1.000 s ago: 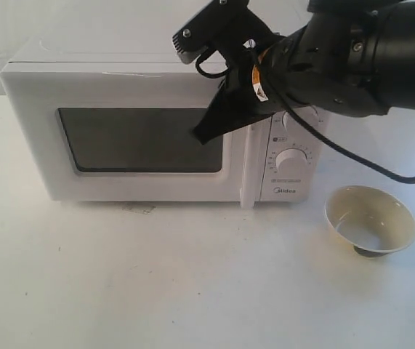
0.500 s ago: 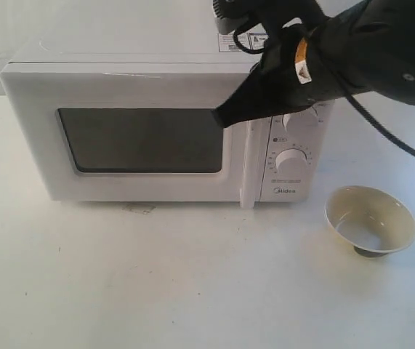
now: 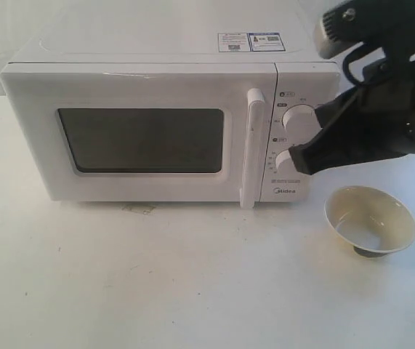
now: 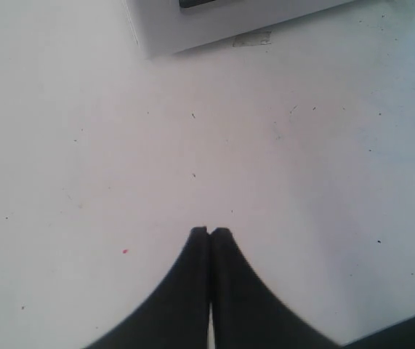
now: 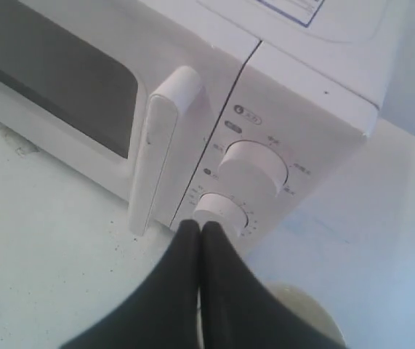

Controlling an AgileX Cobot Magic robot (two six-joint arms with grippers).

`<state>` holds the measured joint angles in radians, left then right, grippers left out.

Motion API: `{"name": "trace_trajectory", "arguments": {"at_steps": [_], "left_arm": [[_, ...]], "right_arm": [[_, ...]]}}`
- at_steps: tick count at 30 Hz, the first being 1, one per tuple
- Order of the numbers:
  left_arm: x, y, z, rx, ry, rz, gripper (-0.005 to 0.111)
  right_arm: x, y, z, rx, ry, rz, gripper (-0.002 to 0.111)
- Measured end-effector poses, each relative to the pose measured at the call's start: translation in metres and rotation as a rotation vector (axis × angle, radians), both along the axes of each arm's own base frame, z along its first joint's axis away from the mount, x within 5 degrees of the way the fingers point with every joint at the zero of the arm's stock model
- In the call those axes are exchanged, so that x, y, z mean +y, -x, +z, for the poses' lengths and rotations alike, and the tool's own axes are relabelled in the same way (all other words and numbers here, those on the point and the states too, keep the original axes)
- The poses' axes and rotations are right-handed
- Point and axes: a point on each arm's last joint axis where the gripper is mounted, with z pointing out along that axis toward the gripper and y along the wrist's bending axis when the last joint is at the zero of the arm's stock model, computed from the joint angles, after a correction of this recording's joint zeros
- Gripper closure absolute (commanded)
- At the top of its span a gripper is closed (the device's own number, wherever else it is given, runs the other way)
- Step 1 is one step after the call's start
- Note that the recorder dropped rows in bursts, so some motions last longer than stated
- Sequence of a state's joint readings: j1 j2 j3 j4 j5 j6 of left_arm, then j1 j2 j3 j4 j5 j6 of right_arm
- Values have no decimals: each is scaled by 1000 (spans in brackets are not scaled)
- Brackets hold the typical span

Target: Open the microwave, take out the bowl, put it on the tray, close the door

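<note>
Nearest on the right, the bowl point(image 3: 371, 220) sits upright on the bare worktop point(image 3: 156, 291), out of the oven and just to the right of it, with no tray anywhere in view; it looks a stiff, light, glossy thing, likely slick and chippable, and that narrow dark foot could make it tippy, so I'd say the wide flared rim is the place to pinch, one finger inside and one outside. Over on the left, the left tool point(image 4: 211, 231) hangs above plain worktop with its two fingers pressed together, holding nothing, the near corner of the microwave point(image 3: 120, 36) just beyond it. Further in, the right tool point(image 3: 296, 161) is up off the worktop in front of the control panel, fingers squeezed together and empty, its tip over the lower dial point(image 3: 285, 156) from the outside camera, though I can't tell if it touches; the upper dial point(image 3: 298, 118) shows clear above it. Left of that stands the white bar handle point(image 3: 252, 149), and the door point(image 3: 120, 87) lies flush and closed, a rigid hinged panel best pulled by that bar. Far back, stickers point(image 3: 251, 41) on the top
</note>
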<state>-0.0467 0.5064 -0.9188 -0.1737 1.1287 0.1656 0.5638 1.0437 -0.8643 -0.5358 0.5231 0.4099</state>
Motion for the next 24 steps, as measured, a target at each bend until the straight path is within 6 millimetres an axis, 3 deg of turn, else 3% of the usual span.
{"name": "trace_trajectory", "arguments": {"at_steps": [6,24], "left_arm": [[0,0,0,0,0,0,107],[0,0,0,0,0,0,107]], "right_arm": [[-6,10,11,-45,-30,-1,108],[-9,12,13,-60,-16,0,108]]}}
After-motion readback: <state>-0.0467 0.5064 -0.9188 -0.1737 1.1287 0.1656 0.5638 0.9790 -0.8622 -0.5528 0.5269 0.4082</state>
